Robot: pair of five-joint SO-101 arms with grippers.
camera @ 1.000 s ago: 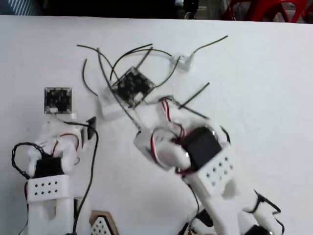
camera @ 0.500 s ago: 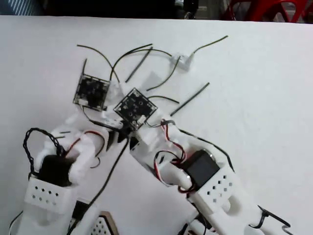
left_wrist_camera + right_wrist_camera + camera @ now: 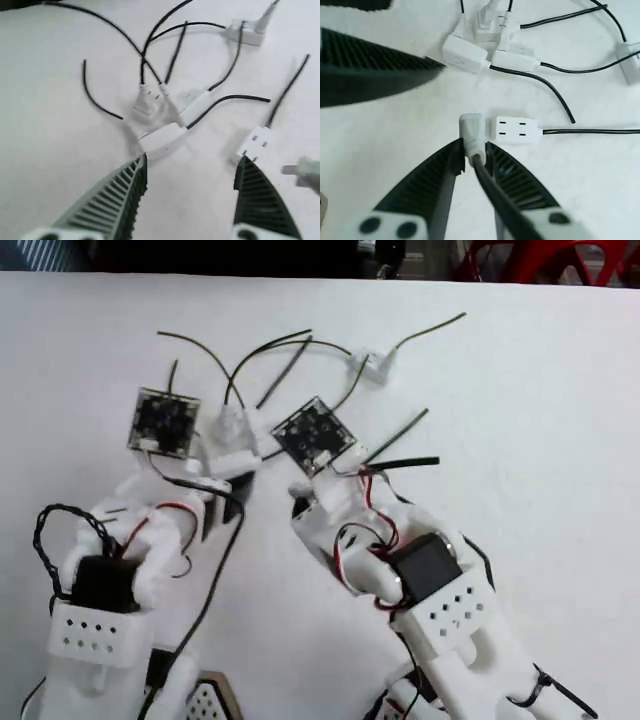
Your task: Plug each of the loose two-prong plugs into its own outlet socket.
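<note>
While the right pincer [image 3: 473, 148] is clenched on a plug [image 3: 471, 131] just beside a free socket [image 3: 516, 129], near the high view's centre, we judge insertion is in hand. The left pincer [image 3: 190, 167] hangs released. Next, we must align the prongs with the slots, then press.

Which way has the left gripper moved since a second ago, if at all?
Yes. In the high view the left gripper has swung right and farther out, closer to the joined plug and socket.
</note>
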